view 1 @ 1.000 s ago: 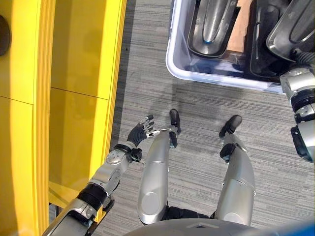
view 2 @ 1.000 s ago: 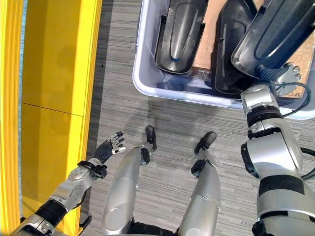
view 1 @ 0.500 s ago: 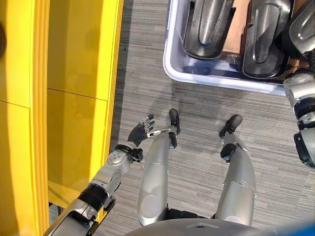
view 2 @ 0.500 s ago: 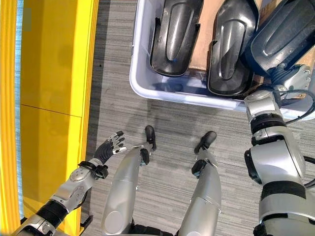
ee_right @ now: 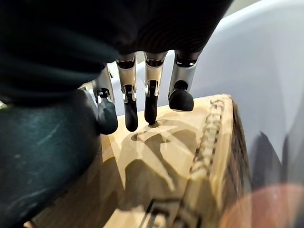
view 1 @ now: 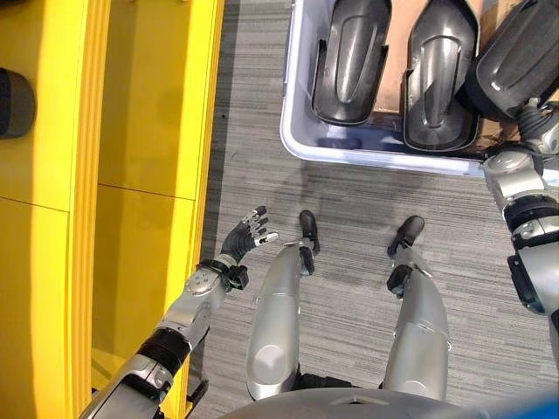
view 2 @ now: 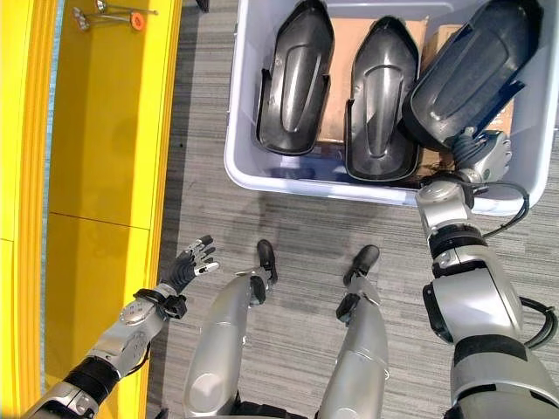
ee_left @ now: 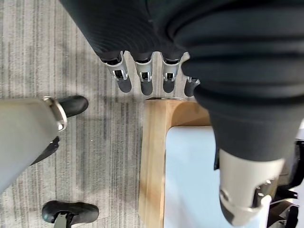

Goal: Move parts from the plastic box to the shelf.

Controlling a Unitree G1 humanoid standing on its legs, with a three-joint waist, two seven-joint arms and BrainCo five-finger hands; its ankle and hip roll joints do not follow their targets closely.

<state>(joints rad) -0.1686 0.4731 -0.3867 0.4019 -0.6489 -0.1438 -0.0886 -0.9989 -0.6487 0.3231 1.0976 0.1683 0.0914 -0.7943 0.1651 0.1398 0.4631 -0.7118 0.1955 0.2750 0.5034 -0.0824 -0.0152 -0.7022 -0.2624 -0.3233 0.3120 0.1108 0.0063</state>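
Observation:
A pale plastic box stands on a wooden support ahead and holds dark moulded parts on cardboard. Two parts lie flat side by side. A third dark part is tilted up at the box's right end, its broad near end at my right hand. In the right wrist view the fingers lie against that part with their tips on the cardboard; the thumb is hidden behind the part. My left hand hangs open beside the yellow shelf, fingers straight.
The shelf's yellow edge runs along the left. A dark object lies on it, and small tools with an orange piece lie farther along. Grey striped floor separates shelf and box. A wood-rimmed pale panel shows below the left hand.
The whole picture has shifted, so more of the box and its parts shows. The right hand is now closing on the tilted part. The left hand has barely moved.

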